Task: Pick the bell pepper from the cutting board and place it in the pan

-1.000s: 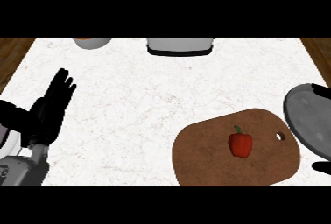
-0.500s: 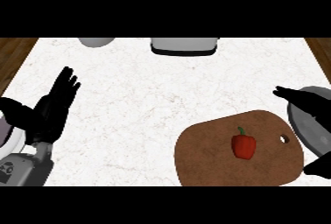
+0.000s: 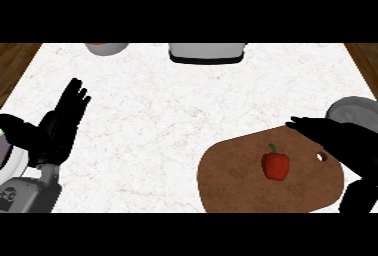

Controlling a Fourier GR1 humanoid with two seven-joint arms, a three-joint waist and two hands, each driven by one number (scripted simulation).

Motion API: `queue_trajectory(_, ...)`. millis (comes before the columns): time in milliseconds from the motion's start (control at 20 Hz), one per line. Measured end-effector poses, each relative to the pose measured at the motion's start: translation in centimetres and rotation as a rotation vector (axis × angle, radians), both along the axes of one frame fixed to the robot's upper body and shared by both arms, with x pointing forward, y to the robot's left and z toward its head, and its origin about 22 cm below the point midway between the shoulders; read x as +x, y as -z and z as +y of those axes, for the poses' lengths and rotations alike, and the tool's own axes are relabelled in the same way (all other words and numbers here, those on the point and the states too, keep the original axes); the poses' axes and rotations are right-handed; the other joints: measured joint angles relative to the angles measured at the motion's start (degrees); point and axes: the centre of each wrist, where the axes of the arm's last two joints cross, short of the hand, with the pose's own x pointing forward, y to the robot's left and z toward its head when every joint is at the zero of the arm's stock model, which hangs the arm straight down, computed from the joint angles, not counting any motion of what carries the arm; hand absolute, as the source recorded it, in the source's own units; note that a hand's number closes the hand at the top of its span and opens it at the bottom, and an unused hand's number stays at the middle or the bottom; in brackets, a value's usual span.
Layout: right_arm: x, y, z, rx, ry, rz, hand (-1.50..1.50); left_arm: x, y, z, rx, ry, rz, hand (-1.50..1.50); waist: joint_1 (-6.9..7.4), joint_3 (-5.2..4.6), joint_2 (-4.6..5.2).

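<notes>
Judged light, stiff and slick, the bell pepper [image 3: 276, 166] is best taken across its body; the right hand [image 3: 341, 141] is held with fingers outstretched, empty, over the cutting board's [image 3: 235, 192] right edge.

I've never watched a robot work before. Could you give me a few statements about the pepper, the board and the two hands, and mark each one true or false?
1. The red bell pepper lies on the brown cutting board. True.
2. The bell pepper is inside the pan. False: the pan is at the counter's right edge, and the bell pepper is on the cutting board.
3. The right hand is curled round the bell pepper. False: it hovers over the cutting board's upper right part, apart from the bell pepper.
4. The left hand is open with fingers up, at the counter's left side. True.
</notes>
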Motion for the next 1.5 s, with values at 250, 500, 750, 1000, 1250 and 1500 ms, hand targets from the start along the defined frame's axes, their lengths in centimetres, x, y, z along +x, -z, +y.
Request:
queue_trajectory(250, -1.4, 0.4, 1.8, -0.132, -0.018, -0.026, -1.5, -0.5, -0.4, 0.6, -0.003, -0.006, -0.002, 0.0, -0.27, 0.02, -0.09)
queue_trajectory(500, -2.3, 0.4, 4.3, -0.184, -0.012, -0.069, -1.5, -0.5, -0.3, 0.2, -0.007, -0.012, 0.003, 0.0, -0.37, 0.02, -0.09)
queue_trajectory(750, -1.4, 1.2, 6.4, -0.168, -0.018, -0.083, -1.5, 0.0, 0.2, 0.2, -0.007, -0.01, 0.004, 0.0, -0.3, 0.03, -0.04)
queue_trajectory(1000, -0.4, 2.5, 7.5, -0.204, 0.012, -0.059, -1.5, -0.1, 0.1, -0.4, -0.008, -0.012, 0.004, 0.0, -0.26, 0.03, -0.04)
queue_trajectory(1250, 0.7, 4.3, 7.2, -0.244, 0.042, -0.058, -1.5, 0.2, -0.2, 0.1, -0.007, -0.012, 0.001, 0.0, -0.3, 0.05, -0.01)
queue_trajectory(1500, 1.8, 6.2, 7.7, -0.239, 0.048, -0.043, -1.5, -0.3, 0.1, 0.3, -0.005, -0.011, 0.001, 0.0, -0.25, 0.05, -0.03)
